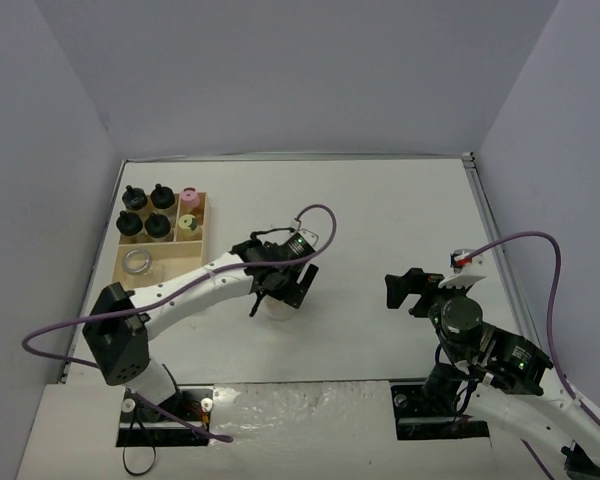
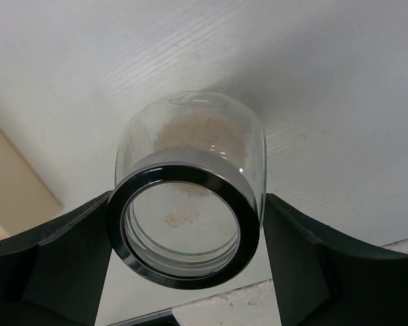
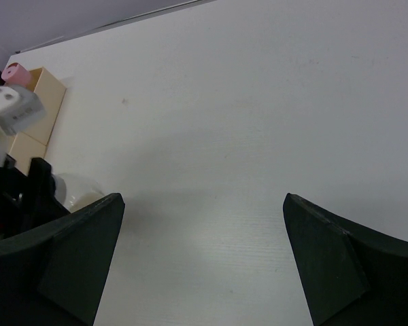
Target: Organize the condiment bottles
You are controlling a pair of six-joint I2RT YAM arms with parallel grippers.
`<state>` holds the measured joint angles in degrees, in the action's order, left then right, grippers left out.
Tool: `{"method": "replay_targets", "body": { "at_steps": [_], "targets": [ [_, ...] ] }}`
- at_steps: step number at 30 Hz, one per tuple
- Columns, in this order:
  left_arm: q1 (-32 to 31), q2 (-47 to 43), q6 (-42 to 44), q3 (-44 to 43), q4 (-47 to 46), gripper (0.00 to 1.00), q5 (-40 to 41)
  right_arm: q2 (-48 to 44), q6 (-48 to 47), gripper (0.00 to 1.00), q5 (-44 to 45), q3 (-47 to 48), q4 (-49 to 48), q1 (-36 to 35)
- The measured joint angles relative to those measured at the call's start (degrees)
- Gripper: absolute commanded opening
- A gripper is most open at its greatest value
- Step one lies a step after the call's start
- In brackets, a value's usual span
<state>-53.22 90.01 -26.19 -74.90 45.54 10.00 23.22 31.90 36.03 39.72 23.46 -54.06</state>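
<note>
Seven condiment bottles sit in wooden tray (image 1: 175,260): four black-capped jars (image 1: 158,226), pink-capped jar (image 1: 189,195), yellow-green-capped jar (image 1: 188,224), silvery-lid jar (image 1: 137,262), grouped by cap. Eighth jar (image 2: 190,204) is held above white table (image 1: 380,220), near middle, well apart from tray; likely bound for compartment beside its twin. Left gripper (image 1: 277,295) holds it, dark fingers (image 2: 61,265) against both sides. Jar: clear rounded glass, wide metal-ringed see-through lid, tan granules at bottom; smooth, slip risk. Right gripper (image 3: 202,204) spread wide, holds nothing, parked clear.
</note>
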Motion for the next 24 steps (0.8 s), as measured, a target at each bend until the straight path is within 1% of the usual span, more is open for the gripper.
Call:
{"method": "replay_targets", "body": {
  "at_steps": [3,6,8,10,13,16,20,24],
  "targets": [
    [5.7,-7.5,0.3,0.0,2.6,0.00,0.7,-0.1,0.0,1.00,0.0,0.0,0.0,0.0],
    [13.6,-14.5,1.2,0.0,5.0,0.00,1.5,-0.3,0.0,1.00,0.0,0.0,0.0,0.0],
    [19.4,-17.5,2.0,0.0,6.5,0.00,1.5,-0.5,0.0,1.00,0.0,0.0,0.0,0.0],
    [25.3,-19.5,3.3,0.0,8.2,0.00,1.2,-0.6,0.0,1.00,0.0,0.0,0.0,0.0],
    [34.1,-20.1,5.9,0.0,10.1,0.00,-0.2,-0.6,0.0,1.00,-0.1,0.0,0.0,0.0],
    [40.6,-19.0,8.0,0.0,10.9,0.00,-1.5,-0.7,0.0,1.00,-0.1,0.0,0.0,0.0],
    [44.9,-16.7,10.2,0.6,10.4,0.00,-3.7,-1.1,0.0,1.00,-0.3,0.0,0.0,0.0],
    [46.3,-14.0,11.4,1.9,8.9,0.00,-5.0,-1.1,0.0,1.00,-0.4,0.0,0.1,0.0]
  ]
}}
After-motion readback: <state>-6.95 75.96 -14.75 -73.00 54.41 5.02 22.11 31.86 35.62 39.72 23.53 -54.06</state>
